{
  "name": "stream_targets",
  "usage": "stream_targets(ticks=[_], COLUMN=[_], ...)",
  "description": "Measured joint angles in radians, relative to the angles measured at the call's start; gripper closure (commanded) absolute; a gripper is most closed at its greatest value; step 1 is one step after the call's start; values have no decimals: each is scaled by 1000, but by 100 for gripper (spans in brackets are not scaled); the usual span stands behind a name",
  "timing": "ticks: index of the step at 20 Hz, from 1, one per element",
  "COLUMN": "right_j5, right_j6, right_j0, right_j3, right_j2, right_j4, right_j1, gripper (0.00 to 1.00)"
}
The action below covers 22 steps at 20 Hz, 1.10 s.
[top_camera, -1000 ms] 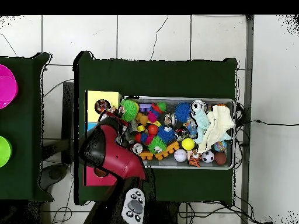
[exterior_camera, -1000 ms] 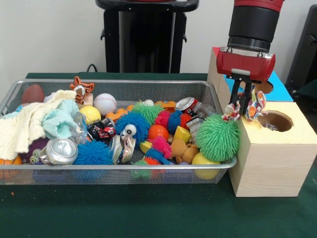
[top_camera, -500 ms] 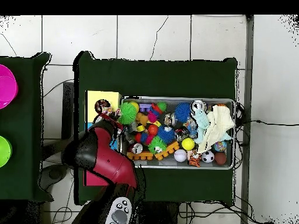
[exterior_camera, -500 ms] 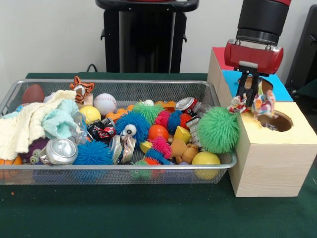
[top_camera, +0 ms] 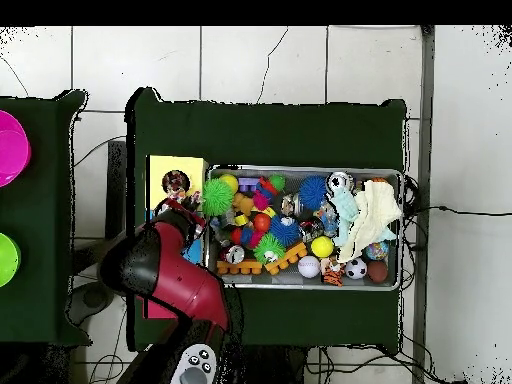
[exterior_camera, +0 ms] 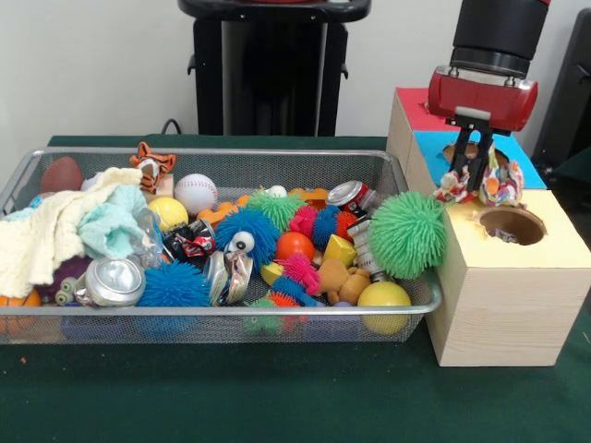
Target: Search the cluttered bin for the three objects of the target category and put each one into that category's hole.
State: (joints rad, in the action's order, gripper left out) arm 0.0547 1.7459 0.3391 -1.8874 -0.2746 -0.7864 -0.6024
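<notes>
A small limp piece of speckled red, yellow, blue and white cloth [exterior_camera: 480, 182] hangs from the red and black robot gripper [exterior_camera: 473, 175], whose jaws are clamped on it — the cloth bunches out on both sides of them. It hangs just above the yellow-topped pale wood box [exterior_camera: 545, 242], close behind that box's round ragged-edged hole [exterior_camera: 512, 224] and over the seam with the blue-topped box [exterior_camera: 519, 162] behind. Something small and dark lies inside the hole.

Beside the yellow-topped box, on the dark green tabletop [exterior_camera: 277, 397], sits the long shallow silver wire-mesh bin [exterior_camera: 222, 314], heaped with toys. At the bin's end nearest the box, a green spiky rubber ball [exterior_camera: 407, 234] rests against the rim, touching the box's side. At the bin's far end from the box lie cream and pale mint cloths [exterior_camera: 69, 226].

From overhead, the red arm [top_camera: 170, 275] covers most of the boxes — only the yellow top [top_camera: 160, 168] and its hole [top_camera: 176, 183] show clearly.
</notes>
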Motion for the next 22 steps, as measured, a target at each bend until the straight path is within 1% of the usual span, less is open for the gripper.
stream_targets(ticks=[3,10,15,16,22], right_j5=[0,0,0,0,0], right_j6=[0,0,0,0,0], right_j0=[-5,-46,-51,-51,-48], right_j3=[0,0,2,3,9], right_j2=[1,23,27,27,27], right_j4=[0,0,0,0,0], right_j1=[0,0,2,3,4], gripper=[100,100,100,0,0])
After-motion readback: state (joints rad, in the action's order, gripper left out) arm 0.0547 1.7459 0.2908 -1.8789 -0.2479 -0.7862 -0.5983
